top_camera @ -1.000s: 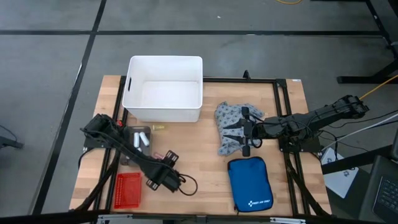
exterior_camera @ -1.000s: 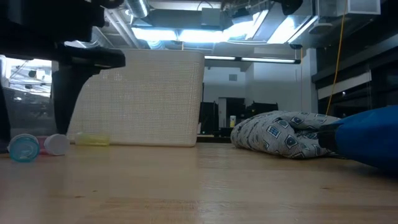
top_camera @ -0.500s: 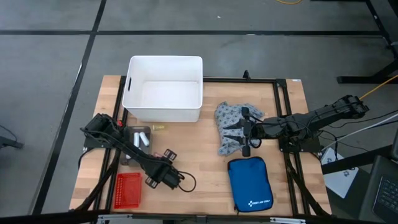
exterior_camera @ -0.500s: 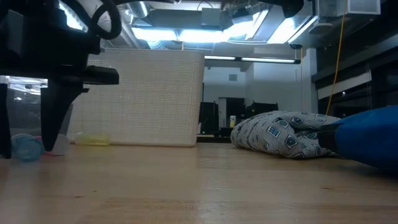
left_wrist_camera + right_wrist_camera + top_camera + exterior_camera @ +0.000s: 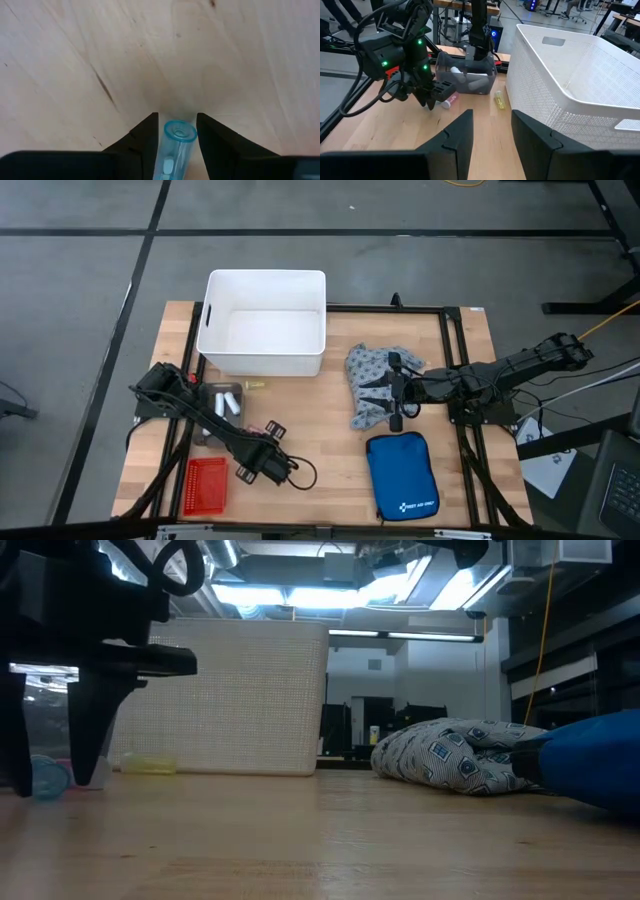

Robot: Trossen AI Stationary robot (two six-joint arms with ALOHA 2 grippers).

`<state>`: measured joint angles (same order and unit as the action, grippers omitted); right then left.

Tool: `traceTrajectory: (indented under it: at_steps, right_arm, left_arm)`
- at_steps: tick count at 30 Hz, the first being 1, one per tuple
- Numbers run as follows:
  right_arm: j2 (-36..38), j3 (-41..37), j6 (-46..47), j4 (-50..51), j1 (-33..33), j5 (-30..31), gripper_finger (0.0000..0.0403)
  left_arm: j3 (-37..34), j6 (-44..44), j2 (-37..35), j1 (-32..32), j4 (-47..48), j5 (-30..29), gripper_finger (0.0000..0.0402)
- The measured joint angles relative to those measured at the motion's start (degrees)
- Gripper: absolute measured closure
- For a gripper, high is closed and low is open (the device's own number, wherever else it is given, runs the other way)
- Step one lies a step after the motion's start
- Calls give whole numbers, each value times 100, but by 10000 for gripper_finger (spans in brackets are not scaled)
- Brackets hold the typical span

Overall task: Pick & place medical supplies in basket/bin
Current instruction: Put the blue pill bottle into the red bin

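A clear blue vial (image 5: 176, 145) lies on the table between the fingers of my left gripper (image 5: 177, 117), which points down at the near-left part of the table (image 5: 255, 463). The low view shows the vial (image 5: 47, 778) between the two dark fingers. The red basket (image 5: 207, 483) sits just left of that gripper. White rolls lie in a clear tray (image 5: 222, 402). A yellow vial (image 5: 257, 385) and a pink-capped vial (image 5: 451, 101) lie on the wood. My right gripper (image 5: 390, 395) is open over the right part of the grey-blue dotted cloth (image 5: 372, 375); I cannot tell whether it touches the cloth. My left gripper has the blue vial's body just behind its round cap (image 5: 179, 132), between its two fingers. The fingers come from above, pointing down, one on each side, and reach past the cap to the table. The vial still rests on the wood.
The white tub (image 5: 263, 322) stands at the far side of the table. The blue zip pouch (image 5: 402, 477) lies near the right arm, at the near edge. Bare wood stretches between the left gripper and the pouch. A black frame runs along the table's edges.
My left gripper has come down from above until its fingers reach the table on either side of the blue vial, and the fingers have drawn in slightly against it. The vial has stayed on the table.
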<state>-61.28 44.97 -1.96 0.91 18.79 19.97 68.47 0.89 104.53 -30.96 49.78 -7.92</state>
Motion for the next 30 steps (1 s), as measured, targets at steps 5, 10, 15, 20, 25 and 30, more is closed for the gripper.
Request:
traceTrajectory:
  at_steps: [5,10,15,20,25,30]
  right_arm:
    - [0,0,0,0,1,0,268]
    - [0,0,0,0,1,0,268]
    - [0,0,0,0,-1,0,268]
    - [0,0,0,0,0,15,268]
    - [0,0,0,0,1,15,268]
    - [1,0,-1,0,0,15,268]
  left_arm:
    - [0,2,0,0,115,4,272]
    - [-177,133,-15,0,114,15,270]
    - [-317,147,-31,0,57,58,275]
    - [-260,129,-22,0,61,86,288]
    - [-262,152,-48,2,74,94,307]
    - [-104,179,-107,9,248,83,311]
